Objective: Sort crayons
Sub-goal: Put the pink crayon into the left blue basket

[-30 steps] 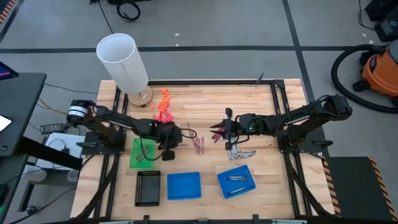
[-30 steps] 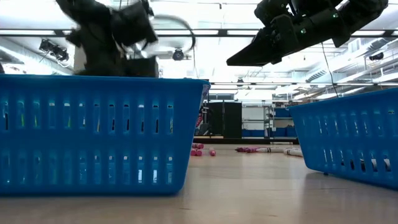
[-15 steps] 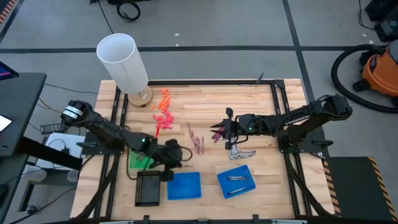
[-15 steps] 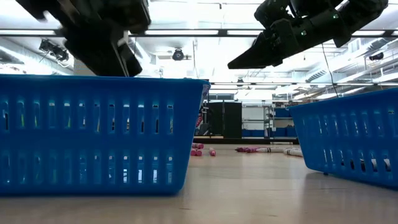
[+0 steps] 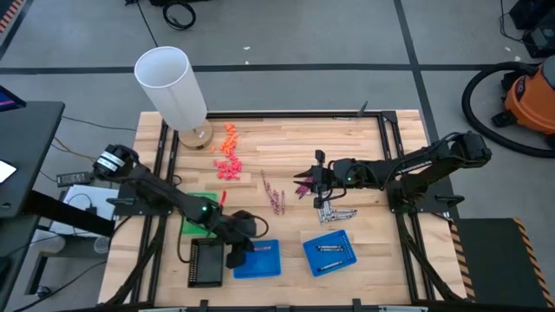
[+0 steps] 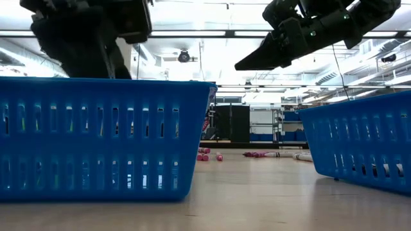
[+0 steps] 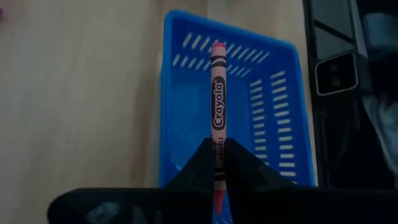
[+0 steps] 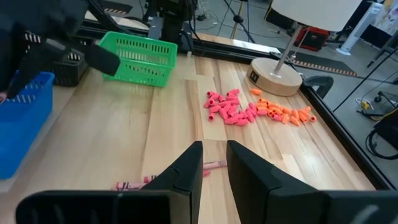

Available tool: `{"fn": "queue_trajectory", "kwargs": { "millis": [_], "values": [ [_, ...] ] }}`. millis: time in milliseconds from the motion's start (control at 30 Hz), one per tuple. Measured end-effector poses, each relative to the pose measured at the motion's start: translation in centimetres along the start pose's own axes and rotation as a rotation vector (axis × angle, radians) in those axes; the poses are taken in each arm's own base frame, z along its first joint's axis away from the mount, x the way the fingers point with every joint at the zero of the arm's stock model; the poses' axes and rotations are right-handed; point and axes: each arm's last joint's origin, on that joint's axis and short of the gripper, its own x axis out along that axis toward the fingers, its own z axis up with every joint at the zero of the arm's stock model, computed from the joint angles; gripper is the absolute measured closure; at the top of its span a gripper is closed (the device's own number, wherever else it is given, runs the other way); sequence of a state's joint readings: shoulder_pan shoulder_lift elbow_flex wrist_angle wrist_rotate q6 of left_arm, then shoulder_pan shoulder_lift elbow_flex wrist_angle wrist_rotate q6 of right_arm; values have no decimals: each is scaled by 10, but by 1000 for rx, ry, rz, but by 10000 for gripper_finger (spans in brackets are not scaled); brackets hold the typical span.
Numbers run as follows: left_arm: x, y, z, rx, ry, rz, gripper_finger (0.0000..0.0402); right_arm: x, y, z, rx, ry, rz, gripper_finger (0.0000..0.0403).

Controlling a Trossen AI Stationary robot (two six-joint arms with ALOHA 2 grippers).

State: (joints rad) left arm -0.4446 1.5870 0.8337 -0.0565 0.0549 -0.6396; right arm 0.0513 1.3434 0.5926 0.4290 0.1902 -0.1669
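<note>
The left tool (image 7: 217,163) grips a pinkish-red paper-wrapped crayon (image 7: 217,93) between closed fingers, holding it above the empty blue slotted plastic tray (image 5: 257,258) near the front edge of the wooden tabletop (image 5: 295,147). The right tool (image 8: 214,163) hovers mid-tabletop with fingers narrowly parted and nothing between them, above loose maroon crayons (image 5: 276,199). A few silvery grey crayons (image 5: 333,251) lie in a second blue tray (image 5: 329,252).

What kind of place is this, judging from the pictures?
Probably a robotics lab or workshop: a wooden worktable in a metal frame on a concrete floor, an orange shop vacuum nearby, and ceiling strip lights with shelving behind in the low view.
</note>
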Motion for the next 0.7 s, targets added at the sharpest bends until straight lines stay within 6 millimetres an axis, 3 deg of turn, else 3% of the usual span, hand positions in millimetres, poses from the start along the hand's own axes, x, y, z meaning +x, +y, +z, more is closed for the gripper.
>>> {"fn": "queue_trajectory", "kwargs": {
  "millis": [233, 433, 600, 700],
  "values": [
    [12, -9, 5, 5, 56, 5, 377, 0, 0, 0, 0, 2, 0, 320],
    [14, -5, 3, 4, 92, 35, 330, 0, 0, -1, -2, 8, 2, 320],
    [6, -9, 20, 81, 50, 24, 303, 0, 0, 0, -1, 3, 1, 320],
    [1, -8, 30, 156, 30, 111, 300, 0, 0, 0, -1, 3, 2, 320]
  ]
}}
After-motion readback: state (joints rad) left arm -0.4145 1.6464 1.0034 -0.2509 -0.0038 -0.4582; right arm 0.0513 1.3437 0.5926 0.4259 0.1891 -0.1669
